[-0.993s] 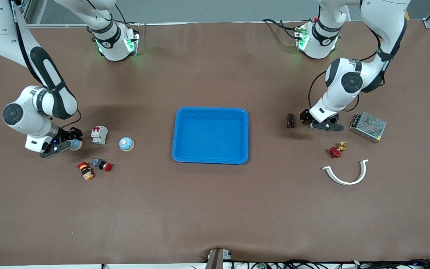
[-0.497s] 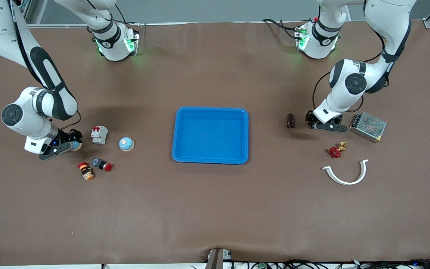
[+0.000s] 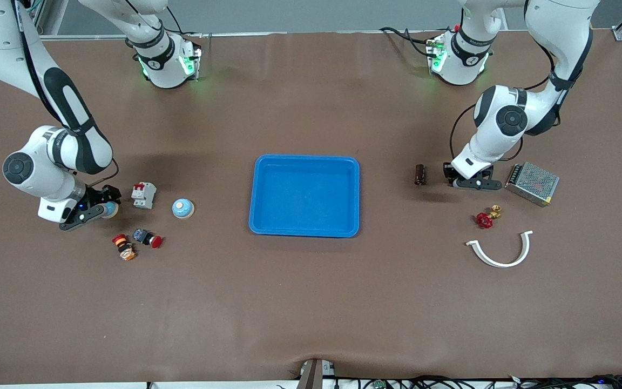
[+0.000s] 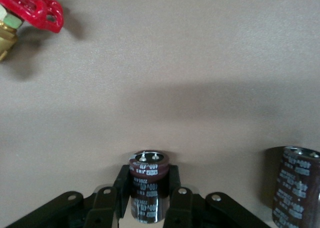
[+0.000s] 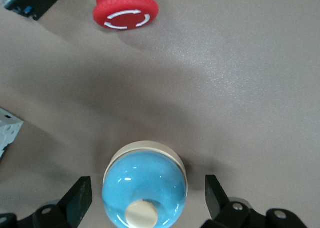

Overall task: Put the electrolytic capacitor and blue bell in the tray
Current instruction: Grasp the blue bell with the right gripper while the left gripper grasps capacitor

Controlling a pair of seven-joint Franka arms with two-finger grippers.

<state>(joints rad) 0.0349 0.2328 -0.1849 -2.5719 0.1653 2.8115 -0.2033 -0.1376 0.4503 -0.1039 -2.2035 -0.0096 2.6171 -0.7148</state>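
The bright-blue tray (image 3: 304, 195) lies at the table's middle with nothing in it. My left gripper (image 3: 451, 174) is low at the table, shut on a dark brown electrolytic capacitor (image 4: 149, 169), with a finger (image 4: 174, 184) pressed on each side. A second capacitor (image 3: 420, 174) stands beside it toward the tray and also shows in the left wrist view (image 4: 297, 187). My right gripper (image 3: 107, 208) is open, low at the table, around a blue bell (image 5: 145, 182); its fingers (image 5: 80, 199) stand clear of it. A second blue bell (image 3: 183, 208) sits nearer the tray.
A white circuit breaker (image 3: 143, 194) stands between the two bells. Two red push buttons (image 3: 149, 238) (image 3: 123, 246) lie nearer the camera. By the left arm are a metal mesh power supply (image 3: 532, 183), a red valve (image 3: 485, 218) and a white curved clip (image 3: 500, 252).
My left gripper has shifted slightly away from the standing capacitor, toward the power supply. My right gripper has barely moved around the bell.
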